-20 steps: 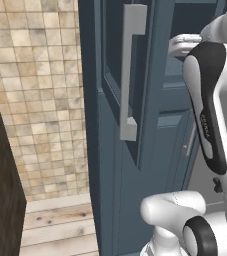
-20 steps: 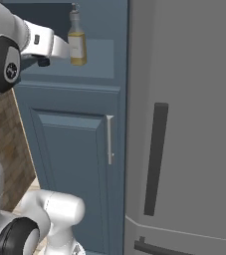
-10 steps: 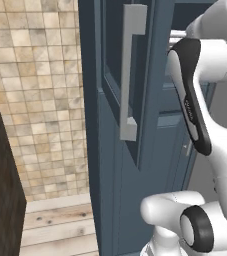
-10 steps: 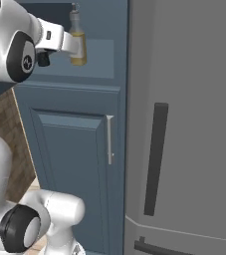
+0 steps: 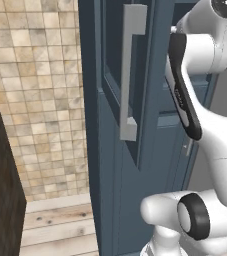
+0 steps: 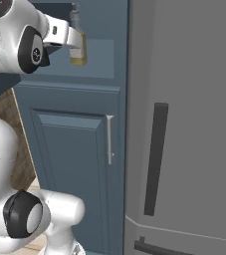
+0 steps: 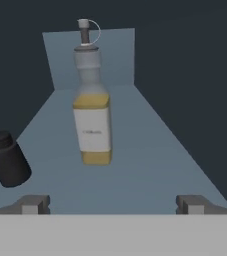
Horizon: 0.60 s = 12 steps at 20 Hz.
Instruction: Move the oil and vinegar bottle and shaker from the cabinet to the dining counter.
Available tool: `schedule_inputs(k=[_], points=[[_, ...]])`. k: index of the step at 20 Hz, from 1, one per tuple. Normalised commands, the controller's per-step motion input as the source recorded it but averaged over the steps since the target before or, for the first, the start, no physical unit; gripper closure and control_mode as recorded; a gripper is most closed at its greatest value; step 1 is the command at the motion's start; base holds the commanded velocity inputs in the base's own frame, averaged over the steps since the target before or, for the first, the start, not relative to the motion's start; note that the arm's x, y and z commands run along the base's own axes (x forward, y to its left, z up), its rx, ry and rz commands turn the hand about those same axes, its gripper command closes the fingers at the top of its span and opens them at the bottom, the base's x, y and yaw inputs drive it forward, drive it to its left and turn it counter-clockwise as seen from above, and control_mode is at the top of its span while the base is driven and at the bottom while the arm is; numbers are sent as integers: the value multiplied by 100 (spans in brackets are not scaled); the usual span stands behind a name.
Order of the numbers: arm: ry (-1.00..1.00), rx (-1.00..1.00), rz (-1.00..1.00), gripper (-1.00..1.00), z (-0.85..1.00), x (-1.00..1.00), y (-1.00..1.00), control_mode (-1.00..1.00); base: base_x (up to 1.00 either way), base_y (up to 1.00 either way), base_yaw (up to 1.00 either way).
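The oil and vinegar bottle (image 7: 92, 120), clear with yellow liquid and a white label, stands upright on the shelf inside the slate-blue cabinet (image 7: 150, 150). The small dark shaker (image 7: 7, 160) sits to its left, closer to the hand. My gripper (image 7: 112, 205) is open, its fingertips (image 7: 32, 204) wide apart and short of the bottle, with nothing between them. In the right base view the gripper (image 6: 70, 39) partly hides the bottle (image 6: 78, 52). The cabinet door (image 5: 130, 150) stands open with its long grey handle (image 5: 130, 75). The dining counter is out of view.
A grey fridge (image 6: 194, 99) with a dark vertical handle (image 6: 156, 159) stands right of the cabinet. Below the shelf is a shut blue door (image 6: 69, 169) with a thin handle. A tiled wall (image 5: 40, 100) and wooden floor (image 5: 55, 225) lie left.
The hand has moved a little to the right toward the bottle, and the forearm has swung closer to the cabinet. Bottle, shaker and the open jaws are unchanged.
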Motion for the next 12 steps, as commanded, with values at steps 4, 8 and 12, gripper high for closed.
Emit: schedule_inputs(k=[4, 8, 12], points=[[0, 0, 0, -100, 0, 27, 0, -100, 0, 0, 0], [0, 0, 0, -100, -1, 20, 5, -100, 0, 0, 0], [0, 2, 0, -100, -3, 18, 0, -100, 0, 0, 0]])
